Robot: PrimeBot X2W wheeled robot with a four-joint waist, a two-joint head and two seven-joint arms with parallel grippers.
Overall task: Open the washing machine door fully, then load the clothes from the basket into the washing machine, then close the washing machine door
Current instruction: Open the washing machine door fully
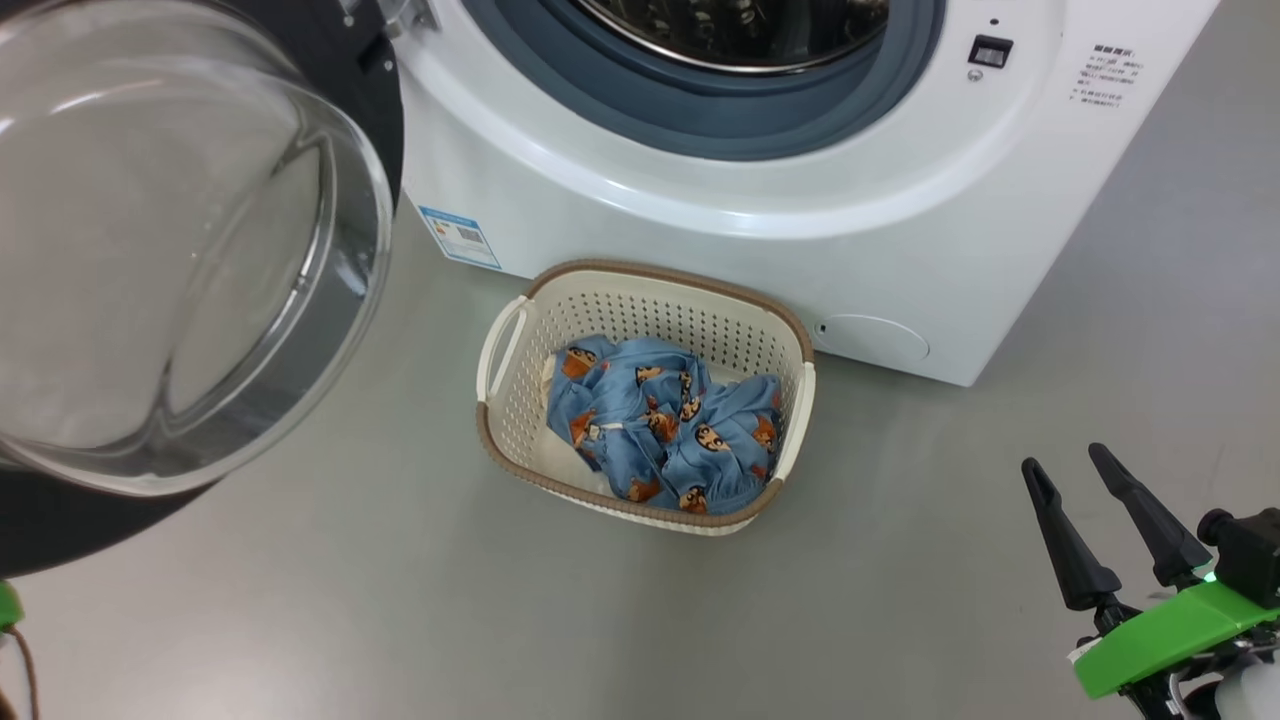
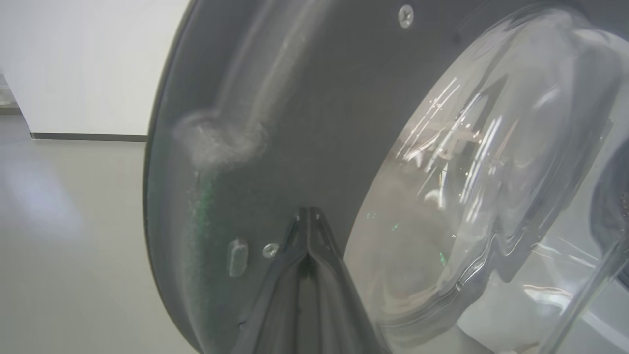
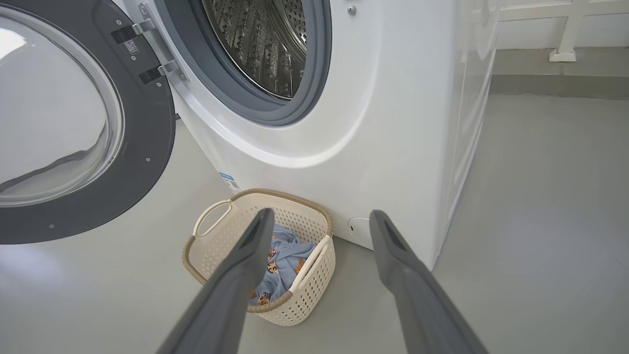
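Observation:
The washing machine (image 1: 760, 230) (image 3: 393, 123) stands with its steel drum (image 3: 260, 44) exposed. Its door (image 1: 170, 260) (image 3: 73, 123) is swung wide to the left, glass bowl facing out. My left gripper (image 2: 309, 216) is shut, its fingertips pressed together against the door's (image 2: 295, 123) dark inner rim beside the glass. The cream basket (image 1: 510, 420) (image 3: 304, 290) sits on the floor in front of the machine, holding blue printed clothes (image 1: 665, 420) (image 3: 285, 255). My right gripper (image 1: 1072, 470) (image 3: 322, 221) hangs open and holds nothing, to the right of the basket.
Grey floor (image 1: 350, 600) lies all round the basket. A blue label sticker (image 1: 460, 236) is on the machine's lower front. A white wall with a dark skirting (image 2: 88, 136) stands behind the door. A white frame foot (image 3: 562, 54) stands by the far wall.

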